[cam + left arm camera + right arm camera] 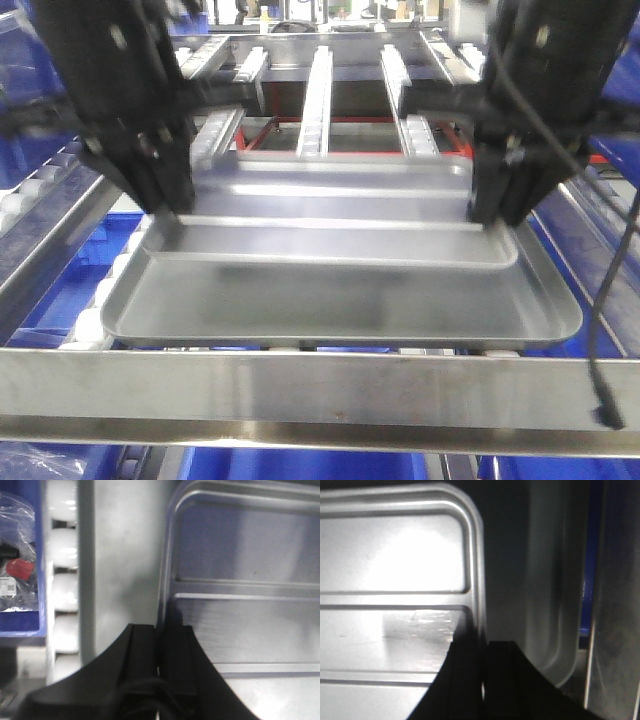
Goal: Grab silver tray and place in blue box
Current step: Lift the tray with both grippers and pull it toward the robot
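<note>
smooth satin metal silver tray [395, 560], glossy steel front rail [300, 390], white plastic rollers [65, 592]

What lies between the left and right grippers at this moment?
The silver tray spans that stretch, its side rims pinched by the left gripper and right gripper, with a second tray underneath. The front-facing view shows it.

A steel roller rack [320, 385] fills the front view, with its broad crossbar running across the bottom of the frame. White rollers [30, 195] line its rail at the left edge, and three roller tracks [318, 100] run away toward the top centre. A lower tray [330, 305] lies flat on the rollers at centre frame. The silver tray [340, 195] sits over its far part, offset toward the top.
</note>
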Robot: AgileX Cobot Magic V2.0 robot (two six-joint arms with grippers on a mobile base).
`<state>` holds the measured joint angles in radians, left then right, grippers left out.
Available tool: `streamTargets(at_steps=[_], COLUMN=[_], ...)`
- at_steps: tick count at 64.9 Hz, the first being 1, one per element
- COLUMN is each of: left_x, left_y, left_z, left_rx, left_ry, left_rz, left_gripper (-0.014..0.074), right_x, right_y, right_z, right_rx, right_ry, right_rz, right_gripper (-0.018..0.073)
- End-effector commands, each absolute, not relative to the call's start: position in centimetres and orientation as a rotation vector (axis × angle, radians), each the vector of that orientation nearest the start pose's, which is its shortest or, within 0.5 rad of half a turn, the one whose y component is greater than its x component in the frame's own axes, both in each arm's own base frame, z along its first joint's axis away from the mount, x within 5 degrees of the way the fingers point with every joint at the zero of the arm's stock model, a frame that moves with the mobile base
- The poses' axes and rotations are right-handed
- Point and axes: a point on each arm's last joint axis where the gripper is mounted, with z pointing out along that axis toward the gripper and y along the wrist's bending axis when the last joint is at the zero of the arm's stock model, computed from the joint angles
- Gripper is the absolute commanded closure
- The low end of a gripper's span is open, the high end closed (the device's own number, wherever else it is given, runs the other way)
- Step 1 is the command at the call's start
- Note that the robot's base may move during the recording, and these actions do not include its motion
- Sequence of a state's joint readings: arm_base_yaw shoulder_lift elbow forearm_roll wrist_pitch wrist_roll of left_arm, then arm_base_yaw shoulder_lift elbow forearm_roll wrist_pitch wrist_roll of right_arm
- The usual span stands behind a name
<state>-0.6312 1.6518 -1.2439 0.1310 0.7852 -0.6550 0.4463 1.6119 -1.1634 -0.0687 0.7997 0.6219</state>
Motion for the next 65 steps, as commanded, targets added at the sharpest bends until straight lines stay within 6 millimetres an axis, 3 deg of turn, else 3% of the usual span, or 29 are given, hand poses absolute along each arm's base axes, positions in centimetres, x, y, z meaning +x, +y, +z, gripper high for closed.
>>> streamTargets(at_steps=[1,17,39,65], left_x=[27.0,22.2,16.2,15.5], left_y=[-19.4,-19.1,-18.7,-18.4], left_z=[29.1,28.3,28.2,28.5], left_rx=[0.046,0.049,0.08,0.099], left_ry=[2.617,2.626,2.641,2.634], left_rz=[-0.302,-0.278,-0.32,-0.304], left_gripper=[0.07,0.07,0.07,0.07], right_x=[28.7,24.5,18.1,17.1], right_y=[13.8,15.4,14.3,13.5], right_z=[28.2,28.2,28.5,28.4], right_rx=[0.153,0.108,0.108,0.107], right_ry=[2.661,2.647,2.615,2.616], right_rz=[0.21,0.213,0.23,0.216], right_gripper=[0.0501,0.0501,0.0501,0.0501])
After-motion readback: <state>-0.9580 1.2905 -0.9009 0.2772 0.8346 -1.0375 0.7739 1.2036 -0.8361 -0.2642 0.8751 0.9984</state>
